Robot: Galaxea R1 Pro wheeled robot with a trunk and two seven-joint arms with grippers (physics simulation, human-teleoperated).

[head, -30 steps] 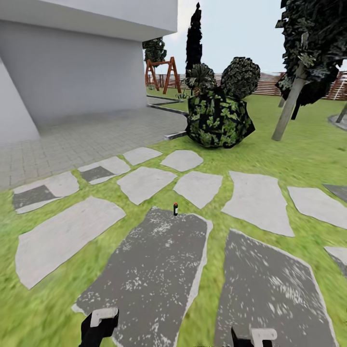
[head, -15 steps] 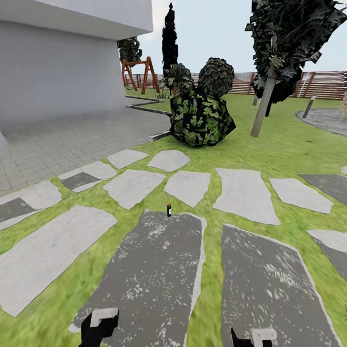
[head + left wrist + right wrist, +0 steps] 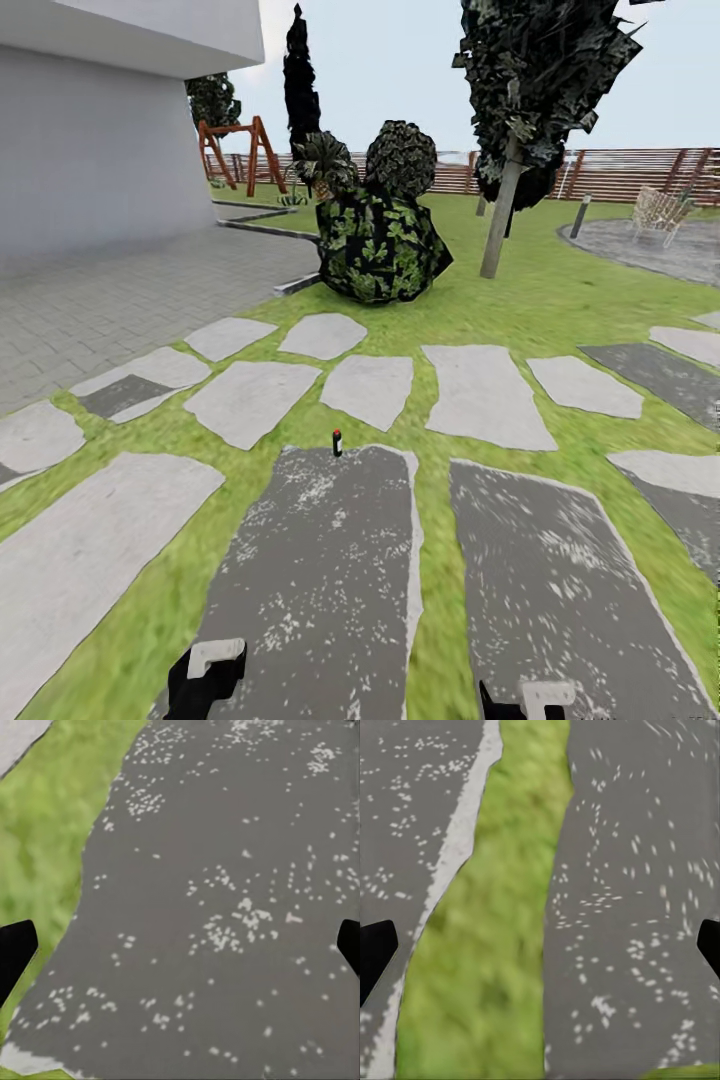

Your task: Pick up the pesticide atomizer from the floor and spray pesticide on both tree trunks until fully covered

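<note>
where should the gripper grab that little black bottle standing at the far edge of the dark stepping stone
Probably around the middle of the pesticide atomizer, coming in level from the robot's side. It stands upright and thin at the far end of the dark stepping stone, with bare stone in front. Its top looks reddish and narrow, so a side pinch on the body seems safer than a top grab.

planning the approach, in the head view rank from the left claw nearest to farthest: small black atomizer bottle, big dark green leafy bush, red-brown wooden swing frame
From the left claw:
1. Small black atomizer bottle, upright at the far edge of the dark grey stepping stone, ahead and slightly right.
2. Big dark green leafy bush, on the grass beyond the pale stones.
3. Red-brown wooden swing frame, far back by the fence.
</note>
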